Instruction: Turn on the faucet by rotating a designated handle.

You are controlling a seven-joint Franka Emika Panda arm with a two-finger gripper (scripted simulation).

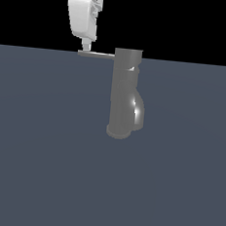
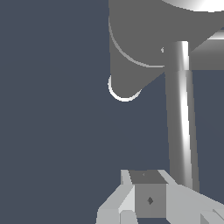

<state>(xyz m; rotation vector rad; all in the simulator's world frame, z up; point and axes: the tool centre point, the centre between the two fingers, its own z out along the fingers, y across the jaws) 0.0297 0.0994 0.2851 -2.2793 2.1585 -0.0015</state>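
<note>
Exterior view
Faucet: dull grey upright cylinder standing on the dark blue-grey floor, near the middle of the picture; wider round base at the bottom, a bulging spout with a bright highlight on the exterior view's right side.
Handle: thin flat grey lever sticking out level from the faucet's top toward the exterior view's left, about as long as the body is wide.
Gripper: white, coming down from the top edge; its tip sits right at the handle's outer end, at or just above its upper face. Contact cannot be settled from here.
Jaws: only 1 narrow tip shows, so whether they are open or closed cannot be told in this view.

Wrist view
Handle: a long glossy grey bar running from the gripper's edge out to the faucet's top.
Faucet: seen from above as a broad grey mass, with a rounded spout end rimmed in white.
Gripper: pale grey fingers and a darker square block between them; the handle passes just beside this block, on 1 side of it.
Jaws: nothing lies between the fingers here, and their gap is too poorly shown to call.
Floor: plain dark blue-grey.
</note>
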